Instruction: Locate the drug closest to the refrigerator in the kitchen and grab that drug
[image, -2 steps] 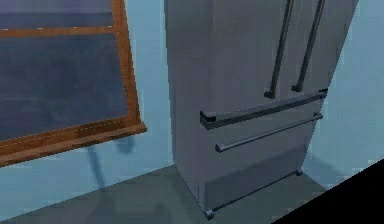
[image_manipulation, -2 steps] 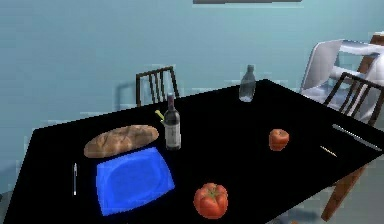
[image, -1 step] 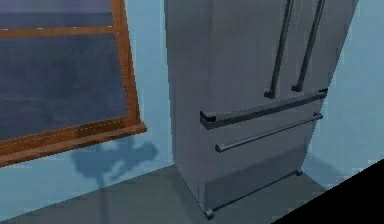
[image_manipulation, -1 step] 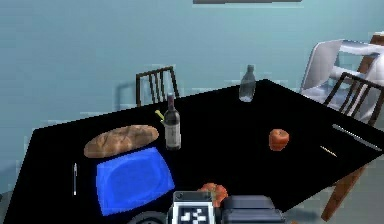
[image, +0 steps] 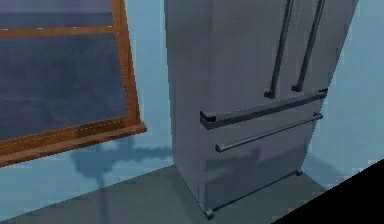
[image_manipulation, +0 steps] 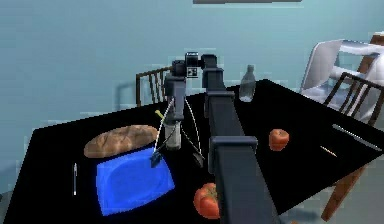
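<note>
A tall grey refrigerator (image: 255, 95) with dark bar handles stands against the blue wall in the forward view. In the arm side view the dark arm (image_manipulation: 228, 140) rises over a black table (image_manipulation: 300, 105). My gripper (image_manipulation: 178, 152) hangs left of the arm's far end, its thin fingers (image_manipulation: 165, 128) reaching down to the tabletop. A small grey upright container (image_manipulation: 173, 136), perhaps the drug, stands on the table at the fingers. I cannot tell whether the gripper holds anything.
On the table lie a brown bread loaf (image_manipulation: 118, 143), a blue plate (image_manipulation: 133, 184), two red round fruits (image_manipulation: 279, 138) (image_manipulation: 208, 200), a clear bottle (image_manipulation: 247, 84) and cutlery (image_manipulation: 75, 178). Chairs (image_manipulation: 352, 95) ring the table. A wood-framed window (image: 62, 75) is left of the refrigerator.
</note>
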